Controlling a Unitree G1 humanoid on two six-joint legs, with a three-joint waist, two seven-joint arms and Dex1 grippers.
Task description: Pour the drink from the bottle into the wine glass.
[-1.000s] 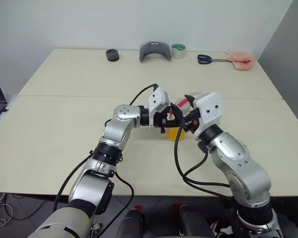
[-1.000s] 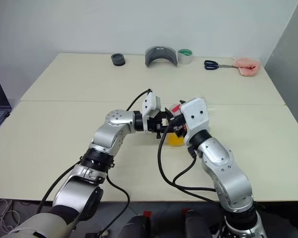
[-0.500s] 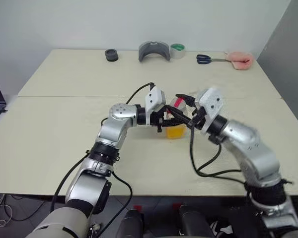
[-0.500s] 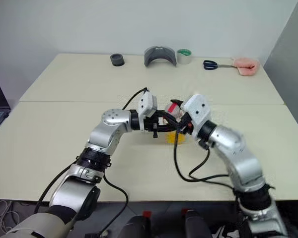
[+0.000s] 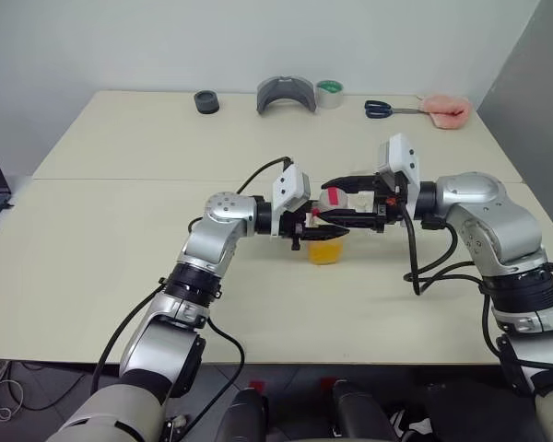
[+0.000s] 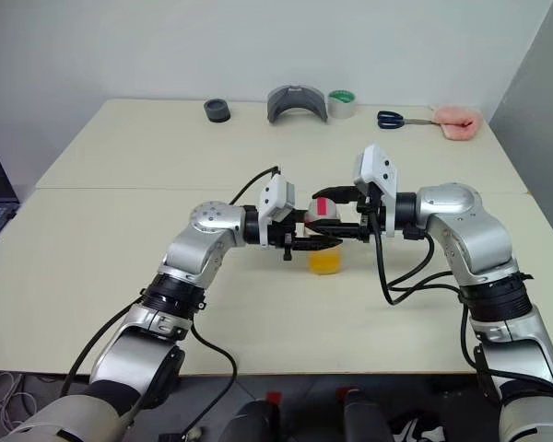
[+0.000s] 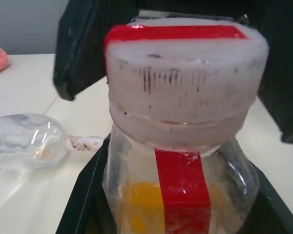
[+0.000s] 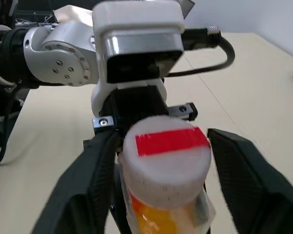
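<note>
Your left gripper (image 5: 315, 221) has its jaws clamped on the bottle (image 6: 323, 217), holding it upright just above the middle of the desk (image 5: 120, 239), with the drink (image 5: 324, 250) sitting orange in its lower part. Your right gripper (image 5: 336, 204) reaches in from the opposite side with its jaws spread, one black finger on each side of the white, red-striped cap (image 8: 167, 158), and you can see gaps between them and the cap in the right wrist view. The wine glass (image 7: 31, 145) lies on its side on the desk just behind the bottle.
</note>
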